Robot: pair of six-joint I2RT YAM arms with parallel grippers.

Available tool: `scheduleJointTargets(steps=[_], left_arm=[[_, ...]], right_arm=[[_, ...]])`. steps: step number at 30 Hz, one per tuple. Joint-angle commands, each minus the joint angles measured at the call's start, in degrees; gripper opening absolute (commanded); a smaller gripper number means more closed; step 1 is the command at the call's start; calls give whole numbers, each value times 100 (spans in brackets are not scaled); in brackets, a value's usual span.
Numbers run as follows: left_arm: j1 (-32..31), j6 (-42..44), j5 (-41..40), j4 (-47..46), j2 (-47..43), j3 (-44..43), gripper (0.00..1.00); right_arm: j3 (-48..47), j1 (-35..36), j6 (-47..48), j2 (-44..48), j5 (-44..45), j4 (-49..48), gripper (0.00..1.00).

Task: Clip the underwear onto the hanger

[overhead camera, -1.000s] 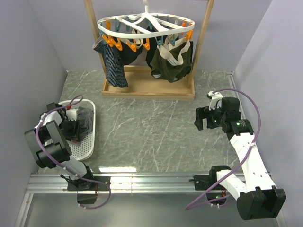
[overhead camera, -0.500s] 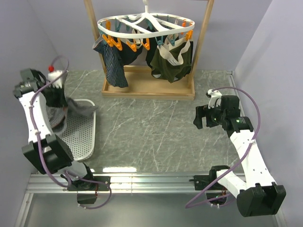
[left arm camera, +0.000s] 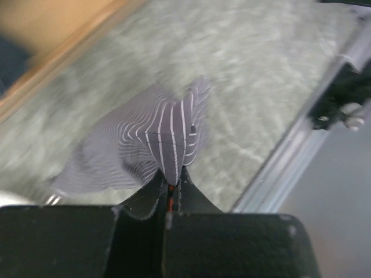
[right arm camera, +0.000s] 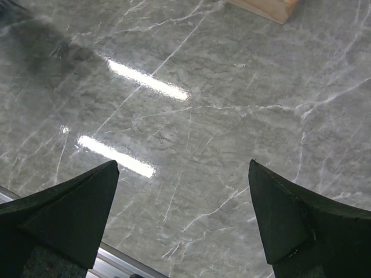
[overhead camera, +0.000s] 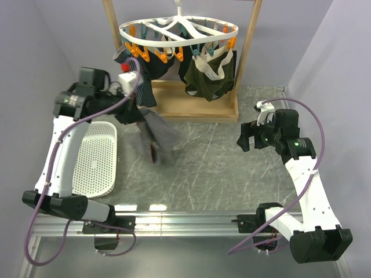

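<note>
The light grey striped underwear (overhead camera: pixel 155 132) hangs in the air from my left gripper (overhead camera: pixel 132 113), which is shut on its waistband. In the left wrist view the cloth (left arm camera: pixel 156 136) fans out beyond the closed tips (left arm camera: pixel 170 186), with an orange-red tag pinched between them. It hangs over the table in front of the wooden frame. The white oval hanger (overhead camera: pixel 178 33) with orange and teal clips hangs above and behind it. My right gripper (overhead camera: pixel 250 139) is open and empty at the right, over bare marble (right arm camera: pixel 191 150).
A dark navy striped garment (overhead camera: pixel 141 78) and a dark olive pair (overhead camera: pixel 210 75) are clipped to the hanger. The wooden frame's base (overhead camera: pixel 182 107) stands at the back. A white perforated tray (overhead camera: pixel 95 159) lies at the left. Grey walls close both sides.
My left arm has lifted the underwear out of the tray and swung it right and up toward the hanger. The right gripper has barely moved.
</note>
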State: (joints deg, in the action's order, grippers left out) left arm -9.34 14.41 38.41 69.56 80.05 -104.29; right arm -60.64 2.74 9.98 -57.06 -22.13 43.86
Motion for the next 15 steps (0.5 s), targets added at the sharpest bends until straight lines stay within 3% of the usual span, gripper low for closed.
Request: scheduleJointTargets(steps=[1, 8, 13, 15], left_arm=[[-959, -781, 36, -828, -174, 320, 0], [-2597, -1186, -422, -2138, 572, 1726, 3], [-3459, -1301, -537, -2938, 1565, 1675, 8], [-3705, -1301, -431, -3114, 1994, 1544, 14]], right_arm=[[-211, 7, 171, 168, -81, 141, 100], [184, 7, 522, 388, -195, 246, 94], [281, 7, 716, 459, -38, 317, 86], [307, 7, 777, 450, 94, 343, 82]])
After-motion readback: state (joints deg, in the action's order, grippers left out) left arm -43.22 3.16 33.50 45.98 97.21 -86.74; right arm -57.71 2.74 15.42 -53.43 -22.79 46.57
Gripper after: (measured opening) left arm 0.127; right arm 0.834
